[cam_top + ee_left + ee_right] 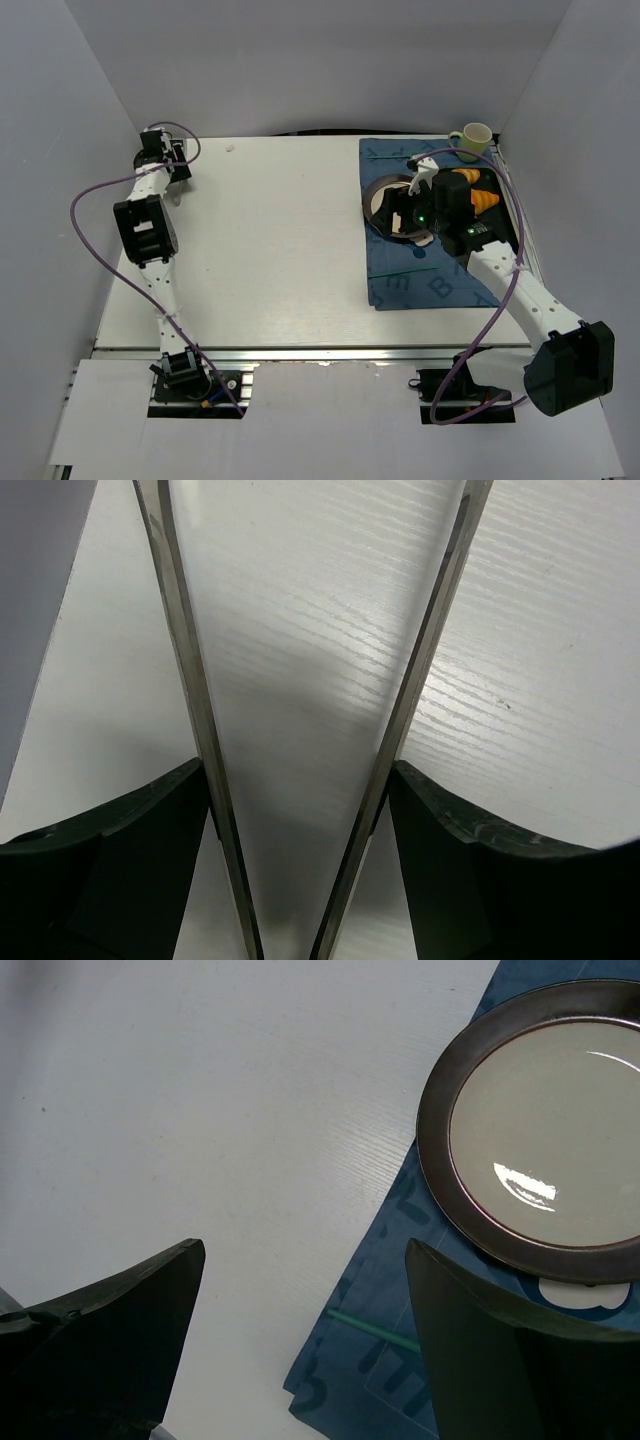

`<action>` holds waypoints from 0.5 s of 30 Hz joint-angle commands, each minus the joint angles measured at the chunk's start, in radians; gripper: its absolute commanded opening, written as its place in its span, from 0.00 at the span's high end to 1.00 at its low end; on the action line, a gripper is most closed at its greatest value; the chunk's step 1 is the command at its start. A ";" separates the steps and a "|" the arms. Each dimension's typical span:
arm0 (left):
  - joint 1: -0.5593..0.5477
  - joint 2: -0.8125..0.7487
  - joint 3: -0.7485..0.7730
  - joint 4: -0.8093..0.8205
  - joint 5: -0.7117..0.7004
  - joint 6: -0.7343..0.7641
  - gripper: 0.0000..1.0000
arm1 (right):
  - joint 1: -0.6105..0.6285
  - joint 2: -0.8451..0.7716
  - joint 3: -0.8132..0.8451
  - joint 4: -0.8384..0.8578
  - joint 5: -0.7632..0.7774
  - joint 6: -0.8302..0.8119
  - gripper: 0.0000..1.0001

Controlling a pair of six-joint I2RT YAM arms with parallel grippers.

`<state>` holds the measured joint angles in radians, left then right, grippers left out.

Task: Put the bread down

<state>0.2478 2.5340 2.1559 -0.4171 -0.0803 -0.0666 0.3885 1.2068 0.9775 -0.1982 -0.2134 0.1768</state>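
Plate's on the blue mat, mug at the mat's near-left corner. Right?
No. The mug stands at the far-right corner of the mat, as the top view shows. The plate is on the blue mat.

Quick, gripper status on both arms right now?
Left gripper: open, jaws spread wide, metal tongs between them.
Right gripper: open, jaws apart, nothing held.
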 commanded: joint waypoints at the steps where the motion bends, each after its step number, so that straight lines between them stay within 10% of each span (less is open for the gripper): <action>1: 0.007 -0.106 -0.071 0.044 0.040 0.021 0.20 | 0.003 0.004 0.001 0.054 -0.023 0.012 0.12; 15: -0.007 -0.329 -0.212 0.046 0.036 0.056 0.25 | 0.009 -0.041 -0.002 0.045 -0.032 0.029 0.12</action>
<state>0.2466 2.3520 1.9575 -0.4076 -0.0650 -0.0212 0.3889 1.2007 0.9771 -0.1982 -0.2279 0.1951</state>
